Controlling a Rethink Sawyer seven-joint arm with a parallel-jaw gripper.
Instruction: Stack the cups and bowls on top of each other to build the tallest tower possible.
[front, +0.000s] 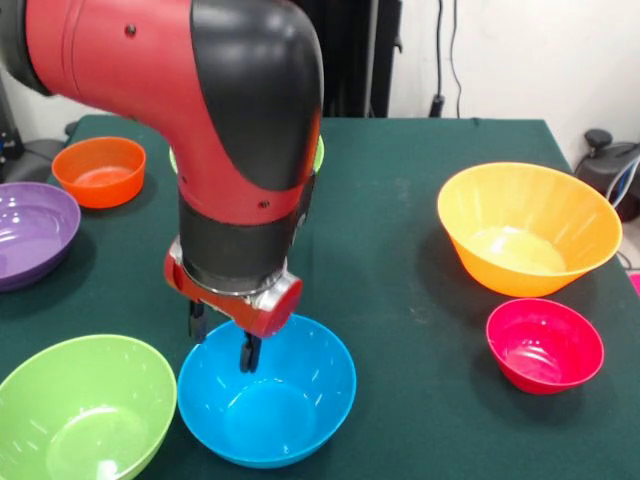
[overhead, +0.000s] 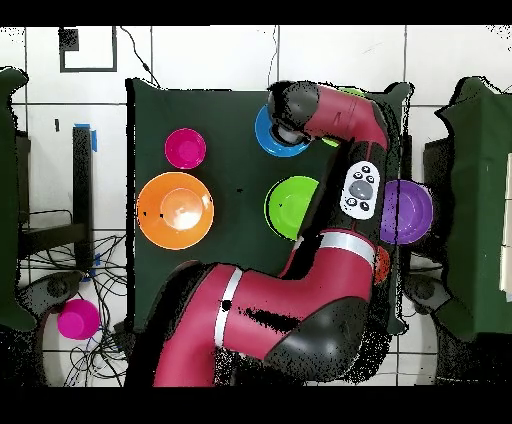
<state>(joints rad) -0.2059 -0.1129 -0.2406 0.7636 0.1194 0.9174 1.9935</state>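
Two black fingers (front: 222, 337) hang wide apart over the far rim of the blue bowl (front: 268, 405), holding nothing, probably to pinch it. Blue sits near on the counter (front: 400, 250), beside a green bowl (front: 85, 408).

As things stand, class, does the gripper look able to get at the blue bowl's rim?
Probably yes. The gripper hangs open right at the blue bowl, one finger outside its far rim and one inside, with nothing between them. The lime-green bowl beside it leaves that rim free.
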